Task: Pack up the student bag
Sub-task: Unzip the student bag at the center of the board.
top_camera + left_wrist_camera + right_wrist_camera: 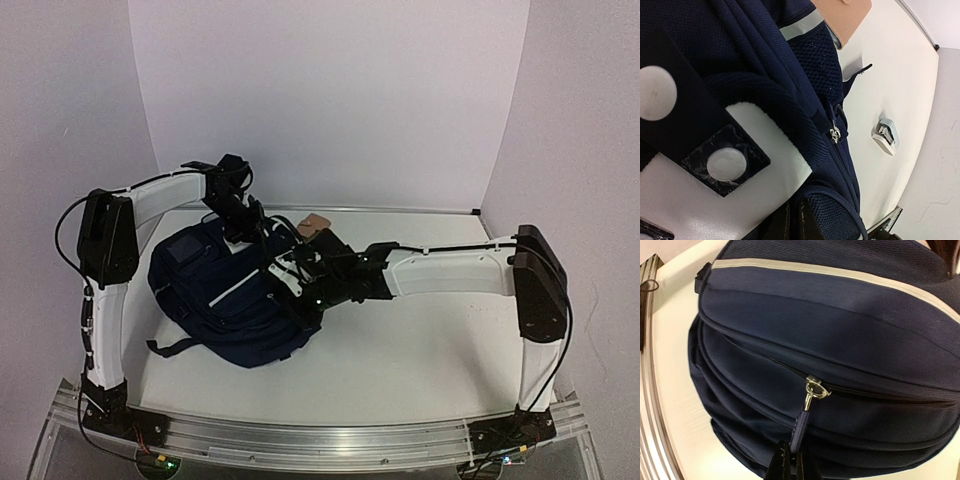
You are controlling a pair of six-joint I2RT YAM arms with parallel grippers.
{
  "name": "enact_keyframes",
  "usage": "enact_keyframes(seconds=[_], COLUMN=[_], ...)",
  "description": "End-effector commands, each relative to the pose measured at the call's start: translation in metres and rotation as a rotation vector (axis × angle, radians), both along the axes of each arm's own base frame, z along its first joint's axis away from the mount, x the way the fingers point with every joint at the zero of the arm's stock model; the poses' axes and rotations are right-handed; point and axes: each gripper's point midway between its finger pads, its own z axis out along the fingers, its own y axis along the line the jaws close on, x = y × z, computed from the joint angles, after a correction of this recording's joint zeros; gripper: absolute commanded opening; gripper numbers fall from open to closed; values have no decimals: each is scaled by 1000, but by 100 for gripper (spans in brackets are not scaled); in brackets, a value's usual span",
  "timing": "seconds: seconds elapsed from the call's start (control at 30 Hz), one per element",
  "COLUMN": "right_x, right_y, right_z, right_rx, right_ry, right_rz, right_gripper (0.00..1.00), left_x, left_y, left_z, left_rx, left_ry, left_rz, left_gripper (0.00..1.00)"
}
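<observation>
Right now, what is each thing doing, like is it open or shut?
student bag, lying on the table.
zipper pull, pinched by the right gripper.
right gripper, shut on the zipper pull.
left gripper, shut, against the bag's fabric.
tan card, lying at the bag's edge.

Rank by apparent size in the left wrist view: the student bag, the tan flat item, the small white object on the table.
1. student bag
2. tan flat item, partly cut off by the frame
3. small white object, clearly smallest
</observation>
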Motion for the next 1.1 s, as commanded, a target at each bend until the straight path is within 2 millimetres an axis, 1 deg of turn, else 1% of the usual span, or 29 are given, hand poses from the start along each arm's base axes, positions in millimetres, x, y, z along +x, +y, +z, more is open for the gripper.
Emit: enact_keyframes(seconds=[0.0, 0.23, 0.3, 0.33, 0.43, 0.63, 0.77, 0.83, 0.9, 0.97, 1.07], right_x=[-64, -107, -115, -116, -114, -98, -72, -66, -66, -69, -81], right_y=[30, 64, 77, 83, 97, 116, 118, 120, 125, 131, 141], right_z=[6, -10, -9, -6, -1, 22, 36, 45, 53, 55, 46], right_rx=[36, 27, 35, 47, 69, 111, 123, 167, 222, 255, 258], right_ry=[89, 80, 59, 52, 30, -54, -111, -105, -80, -54, -34], right_rz=[142, 288, 325, 336, 348, 325, 170, 109, 82, 77, 145], right_gripper=[0, 0, 0, 0, 0, 0, 0, 0, 0, 0, 0], left_x=[72, 75, 74, 74, 72, 64, 59, 58, 57, 56, 53], left_y=[25, 19, 18, 18, 17, 16, 22, 22, 20, 19, 17], left_z=[11, -2, -5, -6, -5, -1, 3, 5, 4, 3, -1], left_rx=[13, -5, -4, -2, 3, 1, 4, -15, -30, -35, -27], left_ry=[-173, -154, -149, -149, -156, -164, -164, -163, -156, -150, -152], left_rz=[218, 210, 196, 187, 162, 121, 155, 174, 182, 181, 168], left_gripper=[0, 0, 0, 0, 0, 0, 0, 0, 0, 0, 0])
